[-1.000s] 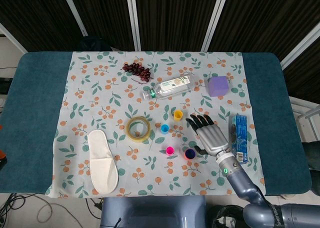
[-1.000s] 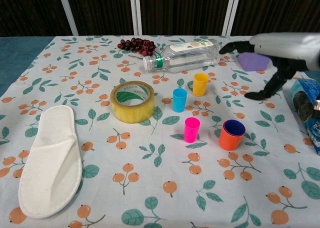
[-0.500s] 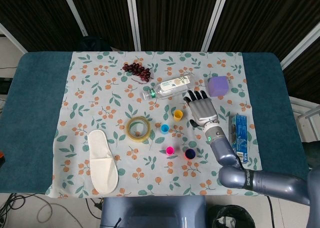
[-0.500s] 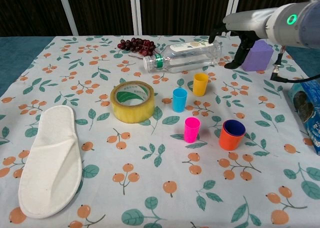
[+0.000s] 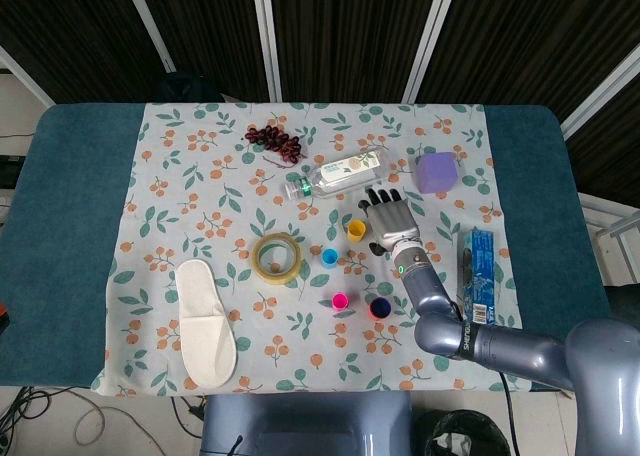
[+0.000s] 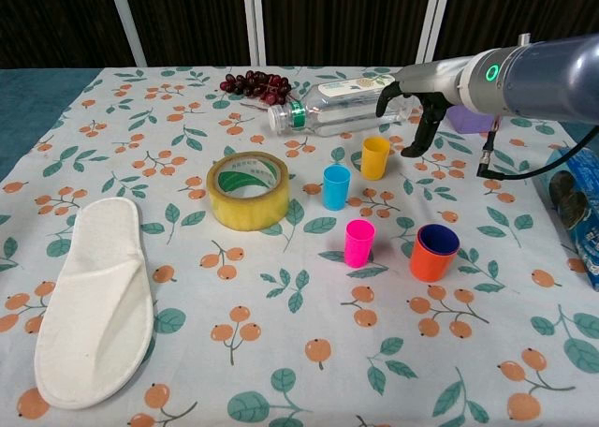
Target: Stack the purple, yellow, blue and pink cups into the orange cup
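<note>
plainly open, the right robot hand (image 6: 412,109): fingers spread and curved down, holding nothing, hanging just to the right of the yellow cup (image 6: 374,157) and slightly above it. no left robot hand in either view.

upright on the table (image 5: 90,226), the yellow cup, with the blue cup (image 6: 335,187) just to its near left and the pink cup (image 6: 358,242) nearer again. further right and near, the orange cup (image 6: 433,253) with the purple cup (image 6: 439,239) already sitting inside it. yellow, blue and pink not yet stacked.

likely the next thing to go for: the yellow cup. several ways for that to go wrong. light and narrow, so easily tipped or shoved left into the blue cup by a finger landing on the rim rather than around the wall. just behind the robot hand, a clear bottle (image 6: 342,102) lying on its side; apt to roll if nudged by the back of the hand. also possible: a loose, off-centre grip, leaving the cup tilted and catching on the orange cup's rim instead of dropping into the purple one.
</note>
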### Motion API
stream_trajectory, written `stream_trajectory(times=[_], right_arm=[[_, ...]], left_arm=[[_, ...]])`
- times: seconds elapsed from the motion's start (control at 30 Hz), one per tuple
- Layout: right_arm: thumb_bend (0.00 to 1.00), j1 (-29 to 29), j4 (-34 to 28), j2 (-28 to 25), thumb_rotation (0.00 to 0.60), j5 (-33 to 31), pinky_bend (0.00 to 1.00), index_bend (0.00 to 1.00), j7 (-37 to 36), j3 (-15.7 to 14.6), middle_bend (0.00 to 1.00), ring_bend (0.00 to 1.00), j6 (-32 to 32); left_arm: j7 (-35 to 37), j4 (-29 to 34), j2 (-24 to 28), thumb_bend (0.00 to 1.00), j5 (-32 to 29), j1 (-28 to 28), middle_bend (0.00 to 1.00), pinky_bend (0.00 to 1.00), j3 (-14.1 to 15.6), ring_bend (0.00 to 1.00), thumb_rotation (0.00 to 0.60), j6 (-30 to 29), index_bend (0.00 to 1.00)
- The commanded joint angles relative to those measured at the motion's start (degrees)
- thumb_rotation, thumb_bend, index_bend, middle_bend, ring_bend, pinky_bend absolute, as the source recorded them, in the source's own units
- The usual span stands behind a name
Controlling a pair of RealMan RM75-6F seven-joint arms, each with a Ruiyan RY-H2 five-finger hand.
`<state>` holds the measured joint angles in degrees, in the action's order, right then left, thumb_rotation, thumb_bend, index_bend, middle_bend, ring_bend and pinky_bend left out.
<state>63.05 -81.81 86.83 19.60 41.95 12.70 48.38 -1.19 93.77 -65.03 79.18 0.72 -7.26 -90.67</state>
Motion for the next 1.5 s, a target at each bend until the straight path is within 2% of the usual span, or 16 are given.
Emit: stream_trajectory(times=[0.03, 0.57, 0.83, 1.03, 1.5], right_arm=[[0.39, 0.1, 1.3, 0.9, 0.600, 0.6, 0.00, 0.21, -1.1, -0.2, 0.00, 0.00, -0.4], [0.39, 0.7, 7.8, 6.0, 0.600, 2.3, 0.00, 0.28, -4.0, -0.3, 0.00, 0.00, -0.5], [0.39, 1.0, 9.5, 7.3, 0.600, 2.2, 0.00, 0.30, -4.5, 0.0, 0.00, 0.00, -0.6], [0.39, 1.0, 10.5, 8.0, 0.600, 2.2, 0.00, 0.36, -4.7, 0.0, 0.00, 0.00, -0.6], [0.39, 1.1, 11.9, 9.6, 0.600, 2.7, 0.02, 0.43, -5.2, 0.8, 0.00, 0.00, -0.1]], left_arm=[[-0.1, 0.0, 0.0, 0.80, 0.0, 0.0, 0.02, 0.00, 0.0, 0.00, 0.600, -0.1, 0.17], [-0.2, 0.1, 0.2, 0.80, -0.6, 0.0, 0.02, 0.00, -0.2, 0.00, 0.600, 0.3, 0.17], [-0.1, 0.1, 0.3, 0.80, -0.8, -0.1, 0.02, 0.00, -0.2, 0.00, 0.600, 0.3, 0.17], [-0.1, 0.1, 0.3, 0.80, -0.7, 0.0, 0.02, 0.00, -0.2, 0.00, 0.600, 0.4, 0.17], [-0.1, 0.2, 0.3, 0.80, -0.7, -0.1, 0.02, 0.00, -0.1, 0.00, 0.600, 0.5, 0.18]])
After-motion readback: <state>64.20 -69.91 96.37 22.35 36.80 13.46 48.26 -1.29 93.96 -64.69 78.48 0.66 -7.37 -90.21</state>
